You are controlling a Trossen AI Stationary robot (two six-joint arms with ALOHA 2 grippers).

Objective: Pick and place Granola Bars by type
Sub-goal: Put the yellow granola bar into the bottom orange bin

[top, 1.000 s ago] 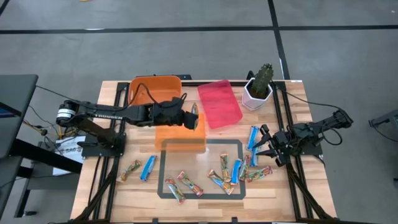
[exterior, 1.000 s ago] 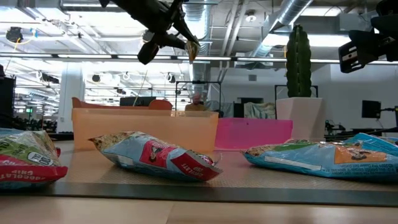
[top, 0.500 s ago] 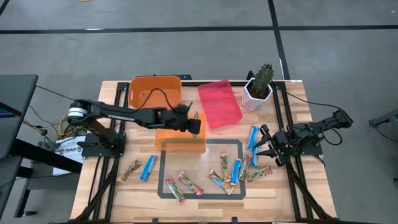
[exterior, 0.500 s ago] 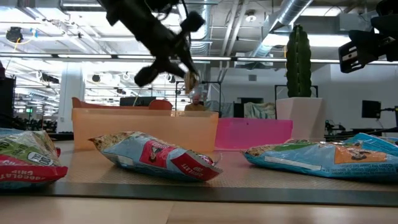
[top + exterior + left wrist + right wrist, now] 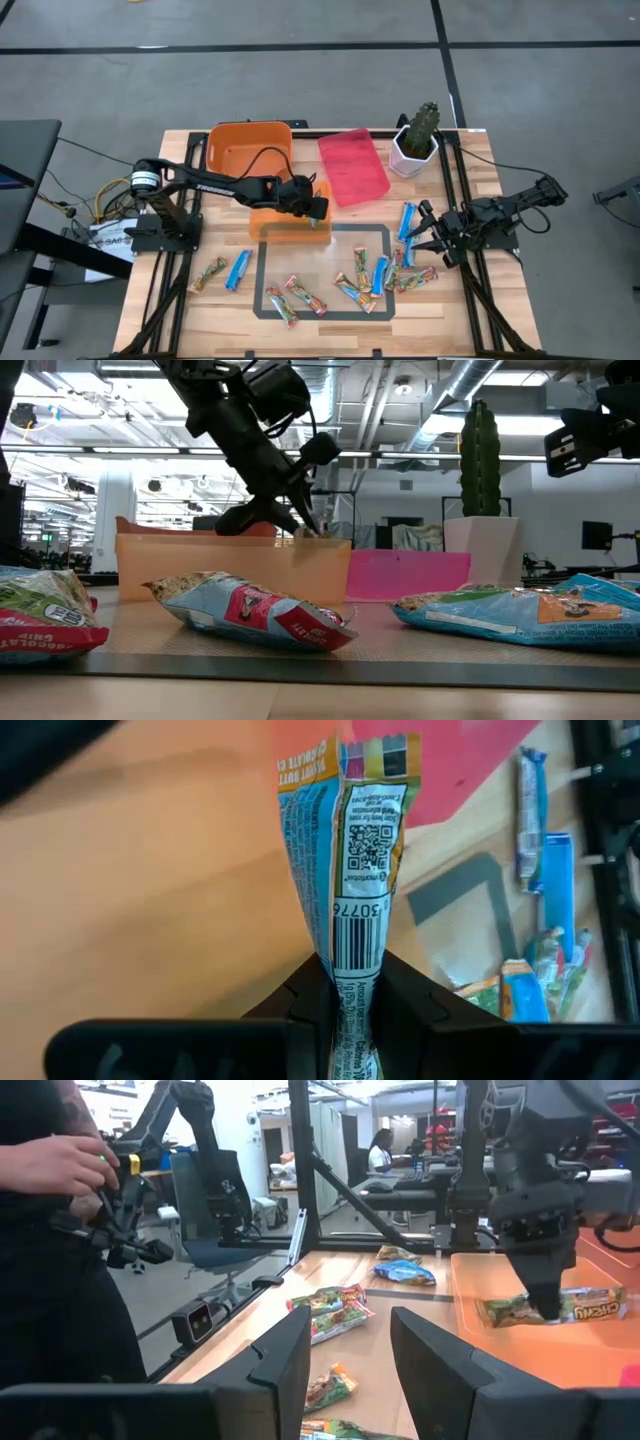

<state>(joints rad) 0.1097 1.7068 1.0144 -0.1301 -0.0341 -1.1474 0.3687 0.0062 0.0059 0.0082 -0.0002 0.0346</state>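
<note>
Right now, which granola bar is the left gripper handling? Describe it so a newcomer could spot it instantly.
Find the clear orange bin at the table's middle. Above its right end, the left gripper is shut on a bar hanging into it. Every other loose bar lies flat on the table; this one is pinched by its middle, barcode showing.

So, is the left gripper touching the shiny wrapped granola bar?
Touching: the left wrist view shows the left gripper shut on the granola bar.

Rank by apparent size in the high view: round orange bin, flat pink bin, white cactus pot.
1-2. Round orange bin and flat pink bin: look alike, no clear winner.
3. White cactus pot, clearly smallest.
</note>
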